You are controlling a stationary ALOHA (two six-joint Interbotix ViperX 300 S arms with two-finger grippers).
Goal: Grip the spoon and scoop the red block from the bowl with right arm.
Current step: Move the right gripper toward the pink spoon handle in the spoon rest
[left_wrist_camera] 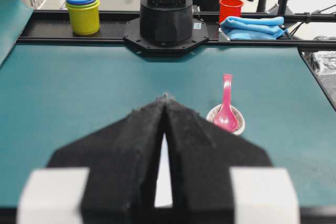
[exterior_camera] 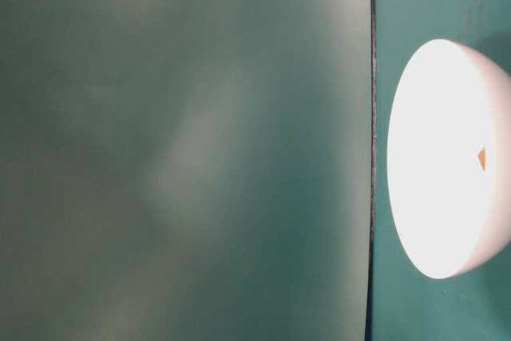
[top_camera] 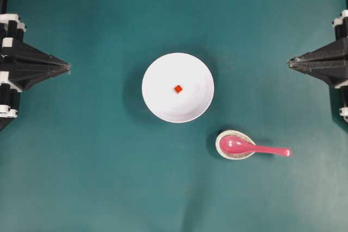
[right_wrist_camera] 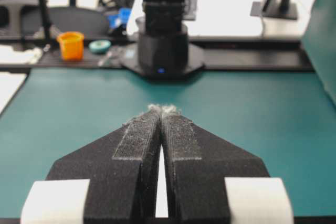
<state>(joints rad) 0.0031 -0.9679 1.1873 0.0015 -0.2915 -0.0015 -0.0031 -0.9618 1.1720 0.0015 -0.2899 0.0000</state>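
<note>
Pink spoon: scoop in speckled rest, handle toward right gripper | nearer than left gripper | both closed, empty | red block in bowl.

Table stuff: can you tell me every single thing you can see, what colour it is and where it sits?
bowl: one, white, middle of the table.
red block: one, red-orange, lying inside the bowl near its centre.
spoon: one, glossy pink, scoop resting in the speckled dish, handle pointing toward the right arm's side.
speckled dish: one, beige, just off the bowl's lower right in the overhead view.
table: one, teal-green cover.
left gripper: one, black with white clips, at the left edge, jaws shut, holding nothing.
right gripper: one, black with white clips, at the right edge, jaws shut, holding nothing.
</note>
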